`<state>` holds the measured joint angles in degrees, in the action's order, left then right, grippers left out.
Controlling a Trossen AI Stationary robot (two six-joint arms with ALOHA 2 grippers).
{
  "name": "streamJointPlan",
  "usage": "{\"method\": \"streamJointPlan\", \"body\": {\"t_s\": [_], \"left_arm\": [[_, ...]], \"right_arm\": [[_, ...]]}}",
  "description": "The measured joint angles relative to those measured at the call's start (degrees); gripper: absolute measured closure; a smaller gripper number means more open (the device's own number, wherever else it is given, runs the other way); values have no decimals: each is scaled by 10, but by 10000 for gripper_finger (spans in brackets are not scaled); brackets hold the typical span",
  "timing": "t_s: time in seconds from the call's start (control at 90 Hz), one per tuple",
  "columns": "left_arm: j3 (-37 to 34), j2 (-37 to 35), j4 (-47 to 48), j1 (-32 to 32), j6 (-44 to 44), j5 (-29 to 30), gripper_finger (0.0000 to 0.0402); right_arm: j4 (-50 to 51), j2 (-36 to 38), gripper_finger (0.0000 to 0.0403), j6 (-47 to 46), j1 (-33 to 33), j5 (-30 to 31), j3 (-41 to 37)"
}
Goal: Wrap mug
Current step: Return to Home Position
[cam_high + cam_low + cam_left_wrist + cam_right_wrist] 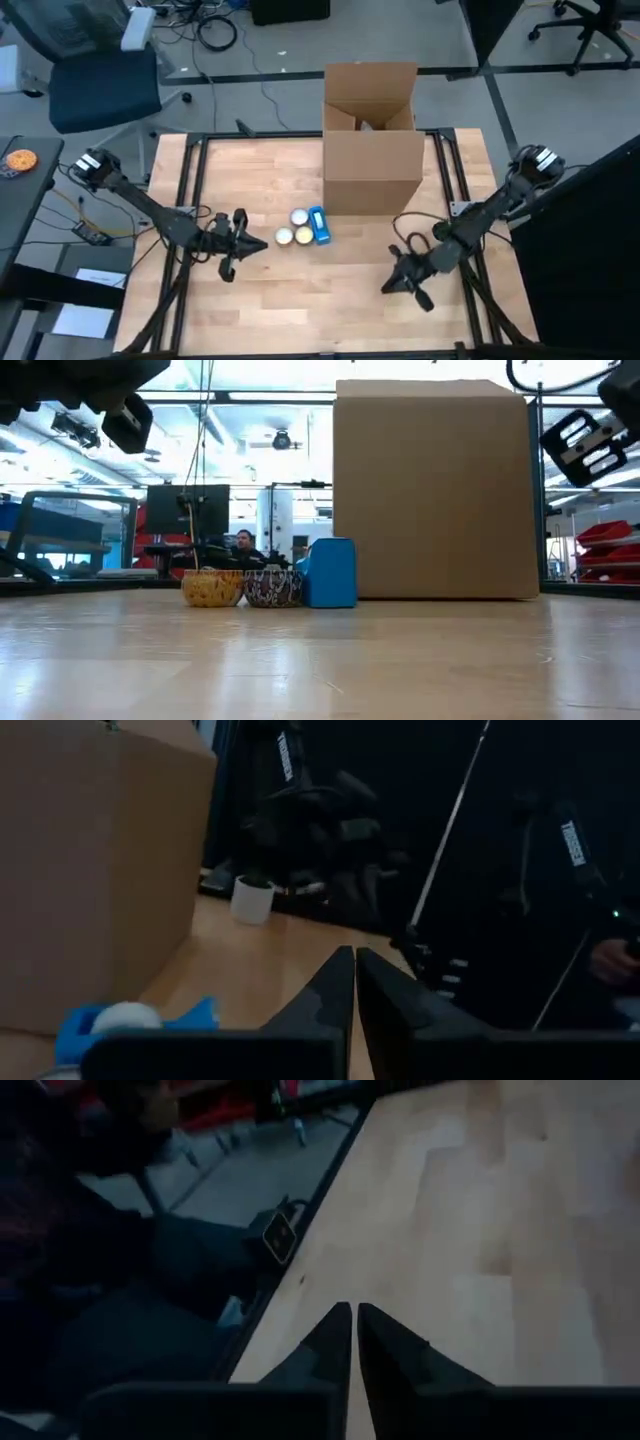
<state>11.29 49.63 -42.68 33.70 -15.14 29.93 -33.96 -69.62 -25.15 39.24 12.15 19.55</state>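
The left gripper (258, 243) hung over the table's (330, 300) left half, pointing toward the group of small items. In the left wrist view its fingers (325, 1000) were pressed together with only a hairline seam between them, and nothing was held. The right gripper (390, 285) hung over the table's right front area, well apart from the box. In the right wrist view its fingers (325, 1345) were likewise closed to a thin seam and empty, above bare wood.

The brown cardboard box (372, 165) stood upright at the table's rear centre with its top flaps open. The mug could not be made out in any view. Only a pale patch (368, 126) showed inside the open top, and what it was could not be told.

Just beside the box's front left corner lay a blue object (330, 572). A patterned bowl (272, 587) and a yellow bowl (212, 588) sat side by side next to it.

Legible writing was limited to white vertical lettering reading "TROSSEN" on two dark arm sections (285, 755) in the left wrist view. A small yellowish tag (280, 1237) on the table's frame carried no readable text. The box faces showed no print.

A white mount bracket stood beyond the box. In the low view a person (243, 543) sat in the room behind the table.
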Motion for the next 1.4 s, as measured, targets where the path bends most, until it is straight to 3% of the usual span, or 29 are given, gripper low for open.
{"method": "streamJointPlan", "body": {"t_s": [0.511, 0.733, 0.989, 1.278, 1.4], "left_arm": [[0, -183, 247, -101, -20, -13, 402], [0, -293, 350, -130, -17, -10, 402], [0, -389, 439, -140, -50, -33, 402], [-6, -396, 453, -138, -49, -24, 402], [-24, -396, 454, -133, -61, -73, 402]], "right_arm": [[-12, 141, 403, 34, -167, -117, -82], [71, 221, 403, 30, -231, -148, -88], [152, 359, 403, 103, -239, -97, -88], [218, 520, 403, 173, -206, -46, -88], [235, 572, 403, 205, -191, -7, -88]]}}
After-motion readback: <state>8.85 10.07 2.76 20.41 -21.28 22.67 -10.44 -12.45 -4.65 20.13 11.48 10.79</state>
